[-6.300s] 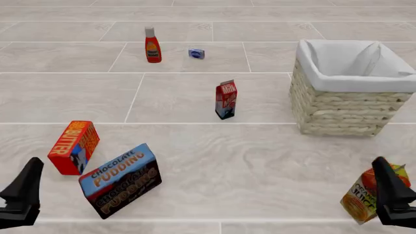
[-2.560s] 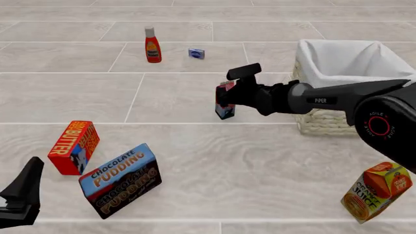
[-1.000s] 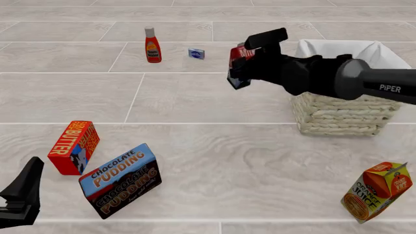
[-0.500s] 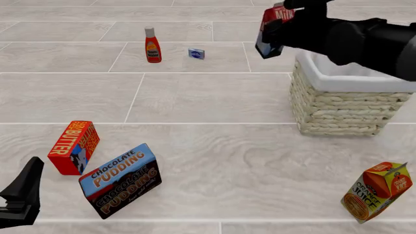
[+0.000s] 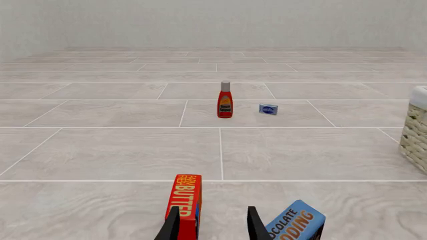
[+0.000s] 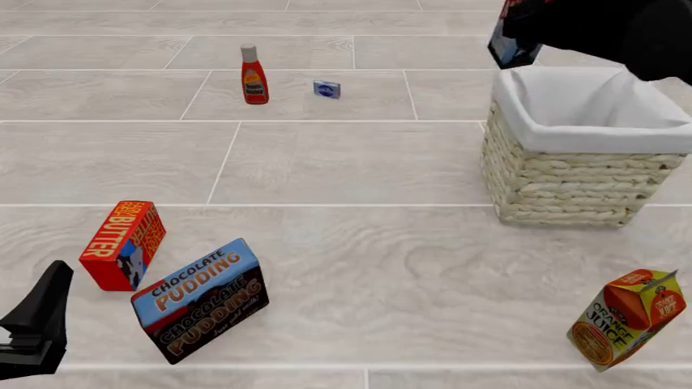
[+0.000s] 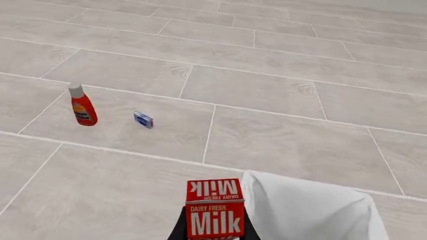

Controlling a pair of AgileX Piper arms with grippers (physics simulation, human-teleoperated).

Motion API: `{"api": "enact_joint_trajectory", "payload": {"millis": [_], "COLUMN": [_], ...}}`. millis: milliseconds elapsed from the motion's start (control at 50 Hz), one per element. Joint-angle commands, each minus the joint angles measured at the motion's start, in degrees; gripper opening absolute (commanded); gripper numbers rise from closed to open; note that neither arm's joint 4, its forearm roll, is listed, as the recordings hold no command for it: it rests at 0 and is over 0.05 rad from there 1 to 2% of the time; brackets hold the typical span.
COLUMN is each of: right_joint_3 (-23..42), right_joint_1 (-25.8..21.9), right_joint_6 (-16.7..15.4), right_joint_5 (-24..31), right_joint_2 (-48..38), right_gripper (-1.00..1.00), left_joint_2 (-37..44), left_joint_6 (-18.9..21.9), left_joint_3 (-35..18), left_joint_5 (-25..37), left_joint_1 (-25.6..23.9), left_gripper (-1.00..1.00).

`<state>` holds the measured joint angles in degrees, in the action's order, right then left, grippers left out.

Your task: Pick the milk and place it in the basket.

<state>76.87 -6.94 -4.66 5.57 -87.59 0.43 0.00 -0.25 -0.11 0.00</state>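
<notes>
A: Obstacle log, please. What do I have around the milk (image 7: 214, 217)?

B: I'm holding it in the right gripper (image 7: 213, 231), fingers pinching the carton from both sides, up in the air at the basket's (image 6: 562, 174) far-left corner, about 11 o'clock from basket centre in the front view. Only the carton's lower end (image 6: 513, 49) shows there, at the top edge. The white liner (image 7: 307, 210) lies just beside the carton in the right wrist view.

A: Anything standing near the basket?

B: Juice (image 6: 628, 318) sits at roughly 5 o'clock from the basket, well apart, tilted. Ketchup (image 6: 253, 74) and a small blue packet (image 6: 326, 88) are off at 10 o'clock, well apart, near each other, not touching.

A: Left side?

B: Left gripper (image 5: 212, 225) is low at the near-left corner, fingers spread with nothing between them. Butter (image 6: 121, 244) and pudding (image 6: 199, 297) stand just ahead of it, close together; I cannot tell whether they touch.

A: Open room?

B: Bare tile between the left cluster and the basket. The basket's right wall runs to the frame's right edge.
</notes>
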Motion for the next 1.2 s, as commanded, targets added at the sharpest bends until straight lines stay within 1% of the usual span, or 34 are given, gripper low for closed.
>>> {"api": "enact_joint_trajectory", "payload": {"millis": [20,260,320,360,620,940,1040,1080,1200], "right_joint_3": [0.8,0.1,0.0,-0.1,-0.3,1.2,2.6,3.6,4.8], "right_joint_1": [3.7,7.5,7.7,8.7,10.7,12.7,14.1,14.1,14.5], "right_joint_6": [0.4,-0.5,-0.6,-1.5,-1.4,-1.9,-3.0,-2.4,-2.1], "right_joint_5": [0.3,0.0,0.0,-0.2,-1.0,-0.6,-0.4,0.2,0.5], "right_joint_2": [1.6,0.4,0.1,-0.9,-4.1,-7.2,-9.4,-10.2,-12.4], "right_gripper": [-1.00,-1.00,-1.00,-1.00,-1.00,-1.00,-1.00,-1.00,-1.00], "left_joint_2": [0.0,0.0,0.0,0.0,0.0,0.0,0.0,0.0,0.0], "left_joint_6": [0.0,0.0,0.0,0.0,0.0,0.0,0.0,0.0,0.0], "left_joint_3": [0.0,0.0,0.0,0.0,0.0,0.0,0.0,0.0,0.0], "left_joint_5": [0.0,0.0,0.0,0.0,0.0,0.0,0.0,0.0,0.0], "left_joint_1": [0.0,0.0,0.0,0.0,0.0,0.0,0.0,0.0,0.0], "left_gripper": [1.00,1.00,1.00,1.00,1.00,1.00,1.00,1.00,1.00]}}
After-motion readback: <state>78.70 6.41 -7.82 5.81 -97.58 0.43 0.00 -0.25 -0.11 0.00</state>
